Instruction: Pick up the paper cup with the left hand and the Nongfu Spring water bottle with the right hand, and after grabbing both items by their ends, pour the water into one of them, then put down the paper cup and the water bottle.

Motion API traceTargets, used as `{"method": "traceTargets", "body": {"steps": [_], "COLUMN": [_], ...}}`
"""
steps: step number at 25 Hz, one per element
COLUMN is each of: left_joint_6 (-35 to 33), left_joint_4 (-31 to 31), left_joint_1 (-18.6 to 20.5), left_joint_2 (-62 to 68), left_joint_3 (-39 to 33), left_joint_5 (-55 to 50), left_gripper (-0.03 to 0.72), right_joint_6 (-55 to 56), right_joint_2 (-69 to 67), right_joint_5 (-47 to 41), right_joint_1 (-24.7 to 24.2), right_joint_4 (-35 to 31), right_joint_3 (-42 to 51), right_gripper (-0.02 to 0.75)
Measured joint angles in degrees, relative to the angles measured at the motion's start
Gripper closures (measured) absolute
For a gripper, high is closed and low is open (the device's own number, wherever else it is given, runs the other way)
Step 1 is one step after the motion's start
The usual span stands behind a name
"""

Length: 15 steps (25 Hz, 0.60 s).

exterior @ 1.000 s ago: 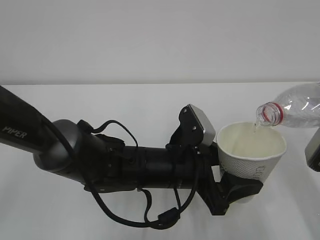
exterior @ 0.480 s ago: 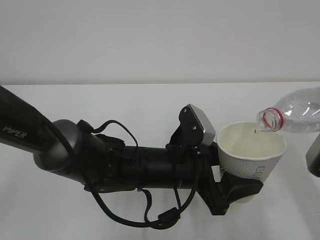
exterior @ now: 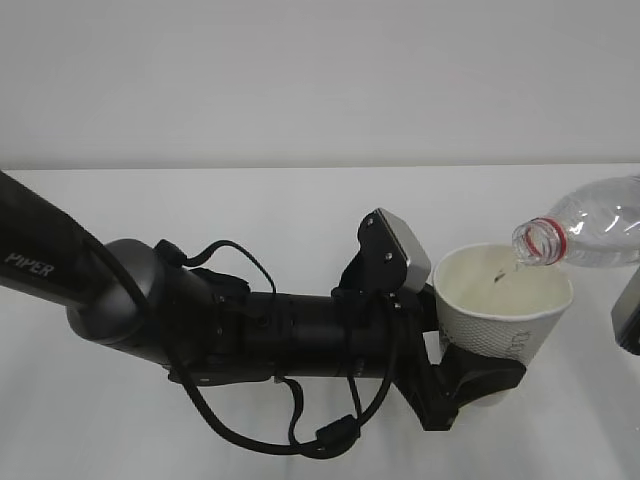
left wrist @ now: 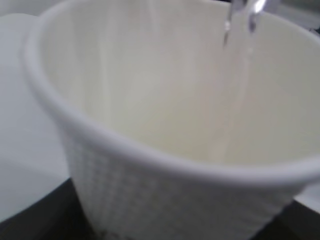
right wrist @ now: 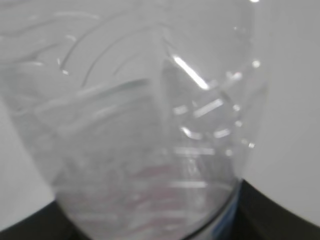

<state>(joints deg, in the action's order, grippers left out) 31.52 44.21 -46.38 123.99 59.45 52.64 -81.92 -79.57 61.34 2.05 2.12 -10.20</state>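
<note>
The white paper cup (exterior: 505, 300) stands upright above the table, with my left gripper (exterior: 478, 378) shut on its lower part. In the left wrist view the cup (left wrist: 150, 125) fills the frame, and a black finger (left wrist: 30, 222) shows at its bottom left. The clear Nongfu Spring water bottle (exterior: 590, 232) lies tilted, its open mouth with the red neck ring (exterior: 537, 242) over the cup's right rim. A thin trickle of water (left wrist: 227, 32) falls into the cup. My right gripper (right wrist: 155, 222) is shut on the bottle (right wrist: 140, 125), black fingers (right wrist: 282, 212) at both sides.
The black left arm marked "PIPER" (exterior: 40, 255) stretches across the white table (exterior: 250, 210) with looping cables (exterior: 300, 440). Part of the right arm (exterior: 628, 310) shows at the right edge. A plain pale wall stands behind.
The bottle has shifted slightly down. The steady stream from its mouth has thinned to a trickle. The cup and left arm have not moved.
</note>
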Motion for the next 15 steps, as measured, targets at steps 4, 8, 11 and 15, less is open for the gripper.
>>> {"method": "traceTargets", "body": {"steps": [4, 8, 11, 15], "left_joint_6": [0.0, 0.0, 0.0, 0.0], "left_joint_4": [0.0, 0.0, 0.0, 0.0], "left_joint_1": [0.0, 0.0, 0.0, 0.0], "left_joint_2": [0.0, 0.0, 0.0, 0.0], "left_joint_3": [0.0, 0.0, 0.0, 0.0], "left_joint_5": [0.0, 0.0, 0.0, 0.0], "left_gripper": [0.155, 0.155, 0.155, 0.155], "right_joint_6": [0.0, 0.0, 0.0, 0.0], "right_joint_2": [0.0, 0.0, 0.0, 0.0], "right_joint_5": [0.0, 0.0, 0.0, 0.0], "right_joint_1": [0.0, 0.0, 0.0, 0.0], "right_joint_4": [0.0, 0.0, 0.0, 0.0], "right_joint_3": [0.0, 0.0, 0.0, 0.0], "right_gripper": [0.333, 0.333, 0.333, 0.333]}}
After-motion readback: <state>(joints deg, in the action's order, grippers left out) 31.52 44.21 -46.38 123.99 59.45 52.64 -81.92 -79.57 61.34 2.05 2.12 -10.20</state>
